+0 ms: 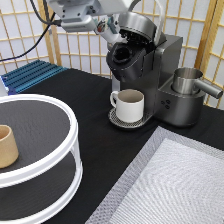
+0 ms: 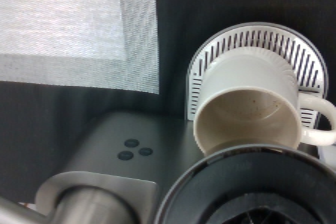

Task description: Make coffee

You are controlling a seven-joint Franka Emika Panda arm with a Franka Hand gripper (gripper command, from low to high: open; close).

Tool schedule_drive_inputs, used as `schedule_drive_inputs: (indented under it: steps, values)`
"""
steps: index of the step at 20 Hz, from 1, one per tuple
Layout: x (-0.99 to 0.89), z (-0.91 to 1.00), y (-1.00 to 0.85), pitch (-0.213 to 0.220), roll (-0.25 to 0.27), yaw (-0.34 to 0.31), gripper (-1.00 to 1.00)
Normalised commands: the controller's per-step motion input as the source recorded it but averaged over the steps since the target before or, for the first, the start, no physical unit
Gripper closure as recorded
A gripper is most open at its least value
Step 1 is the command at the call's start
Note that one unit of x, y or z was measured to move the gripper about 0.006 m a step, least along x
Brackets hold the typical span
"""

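Observation:
The dark grey coffee machine [image 1: 155, 65] stands at the exterior view's top centre with its lid [image 1: 137, 22] raised and the pod chamber [image 1: 121, 55] open. The chamber looks dark; no coffee pod shows in either view. A cream mug with a handle [image 1: 129, 105] stands upright and empty on the round drip tray [image 1: 116, 121] under the chamber. My gripper [image 1: 107, 26] hangs at the top, just left of the raised lid and above the chamber, holding nothing that I can see. The wrist view looks down on the mug [image 2: 247, 110], the slotted tray [image 2: 225, 45] and the chamber's rim [image 2: 247, 195].
A metal jug [image 1: 187, 80] sits on the machine's right side and also shows in the wrist view [image 2: 90, 200]. A tan handleless cup [image 1: 6, 145] stands on a white two-tier round stand [image 1: 75, 137] at the left. A grey mat [image 1: 175, 185] lies at the bottom right. A blue rack [image 1: 30, 75] is at the back left.

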Motion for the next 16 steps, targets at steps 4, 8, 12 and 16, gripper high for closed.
schedule_drive_inputs:
  steps: [4, 8, 12, 16]
  values:
    - [0.25, -0.12, 0.17, 0.040, 0.020, -0.005, 1.00]
    - [0.32, -0.09, 0.10, 0.058, 0.028, -0.020, 1.00]
    - [0.25, -0.04, 0.06, 0.067, 0.031, -0.022, 1.00]
    - [0.23, 0.06, 0.27, 0.069, 0.007, -0.028, 1.00]
